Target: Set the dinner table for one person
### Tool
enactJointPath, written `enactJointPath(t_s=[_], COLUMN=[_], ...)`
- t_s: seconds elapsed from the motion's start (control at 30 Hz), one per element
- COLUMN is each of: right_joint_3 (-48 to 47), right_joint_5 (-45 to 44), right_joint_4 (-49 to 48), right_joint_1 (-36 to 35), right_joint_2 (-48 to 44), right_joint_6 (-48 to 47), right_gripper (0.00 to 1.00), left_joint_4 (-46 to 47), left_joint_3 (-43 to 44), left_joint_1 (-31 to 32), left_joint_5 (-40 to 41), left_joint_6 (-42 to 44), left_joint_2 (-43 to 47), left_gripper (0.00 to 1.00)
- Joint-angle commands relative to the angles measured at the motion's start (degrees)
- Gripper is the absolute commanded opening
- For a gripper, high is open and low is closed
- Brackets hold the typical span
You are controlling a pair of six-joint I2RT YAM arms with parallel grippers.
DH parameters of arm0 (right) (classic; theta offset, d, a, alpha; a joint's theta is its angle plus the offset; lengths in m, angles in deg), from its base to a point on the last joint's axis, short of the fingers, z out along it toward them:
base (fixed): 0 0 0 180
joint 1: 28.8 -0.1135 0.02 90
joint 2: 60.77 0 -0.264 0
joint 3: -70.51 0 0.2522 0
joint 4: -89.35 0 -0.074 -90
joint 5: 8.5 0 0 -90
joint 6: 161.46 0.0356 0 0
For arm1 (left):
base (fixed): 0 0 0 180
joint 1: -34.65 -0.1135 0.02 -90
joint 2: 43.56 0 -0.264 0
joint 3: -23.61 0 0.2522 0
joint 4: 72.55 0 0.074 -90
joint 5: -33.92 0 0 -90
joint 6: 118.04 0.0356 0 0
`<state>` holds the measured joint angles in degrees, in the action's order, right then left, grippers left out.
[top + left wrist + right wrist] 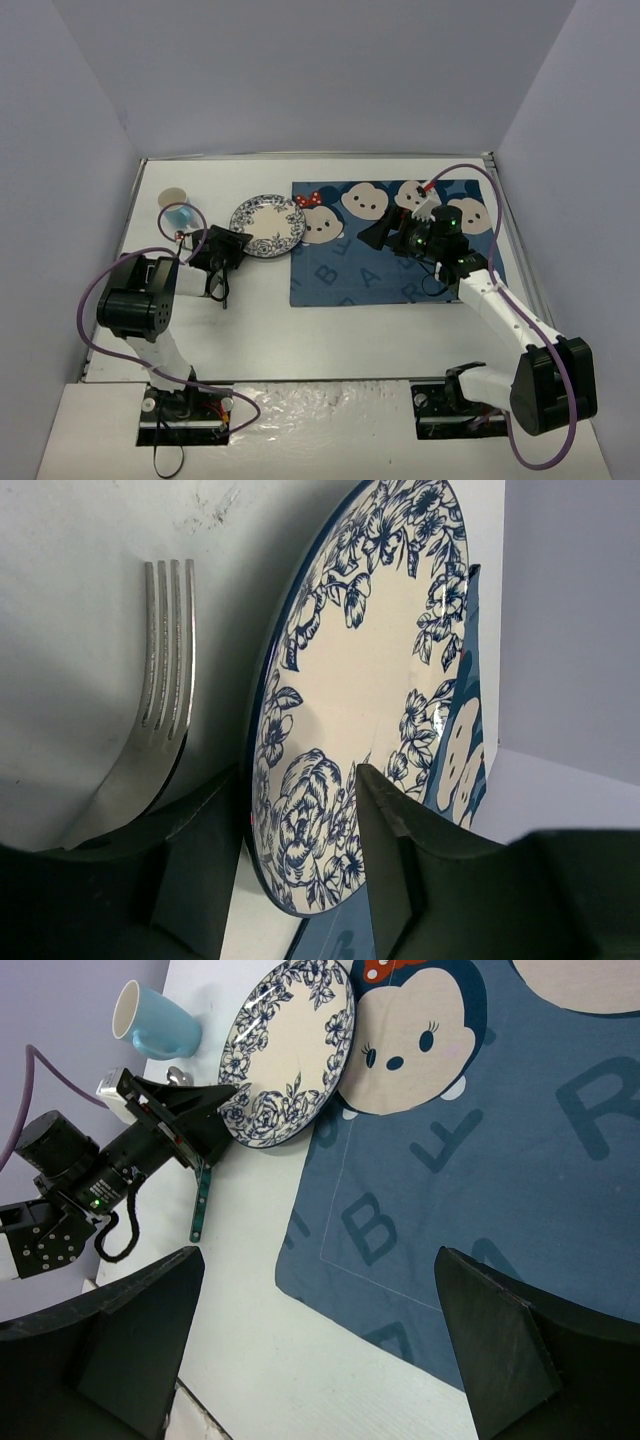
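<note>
A blue-and-white floral plate (267, 224) lies on the dinner table (340, 340), its right edge over the border of the blue cartoon-face placemat (400, 270). My left gripper (235, 243) is at the plate's near-left rim. In the left wrist view the plate (370, 680) has its rim between the fingers of the left gripper (297, 780), with the outer finger against it. A fork (165, 660) lies on the table just left of the plate. My right gripper (380, 232) hovers over the placemat, wide open and empty.
A light blue cup (178, 208) stands at the far left behind the plate. The fork's green handle (200, 1205) points toward the near edge. White walls enclose the table on three sides. The placemat (500, 1160) covers the right half.
</note>
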<state>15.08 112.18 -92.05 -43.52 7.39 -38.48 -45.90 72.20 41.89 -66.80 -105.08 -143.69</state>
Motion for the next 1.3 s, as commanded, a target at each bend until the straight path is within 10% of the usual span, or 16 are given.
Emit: enactJointPath(t_s=[0.0,0.13,0.7,1.27], right_joint_3=[-0.6,-0.6,-6.7,-12.9], right_joint_5=[0.3,0.3,0.5,-1.8], right_joint_4=[-3.3,-3.2,1.0,9.2], right_joint_1=[-0.4,-0.4,-0.4,2.6], right_joint_2=[-0.2,-0.4,-4.2,-10.4], right_joint_6=[-0.8,-0.8,-1.7,-5.6], right_gripper=[0.97,0.97,0.97,1.00], left_joint_4=[-1.1,-1.0,-5.2,-1.7], left_joint_3=[1.6,1.5,11.6,37.3], left_joint_1=[0.3,0.2,-0.7,22.4], left_joint_5=[1.0,1.1,-10.5,-16.7], left_joint_6=[1.7,1.6,2.4,4.1], left_joint_2=[-2.1,-1.5,17.4,-6.4], left_gripper=[0.30,0.00,0.00,0.00])
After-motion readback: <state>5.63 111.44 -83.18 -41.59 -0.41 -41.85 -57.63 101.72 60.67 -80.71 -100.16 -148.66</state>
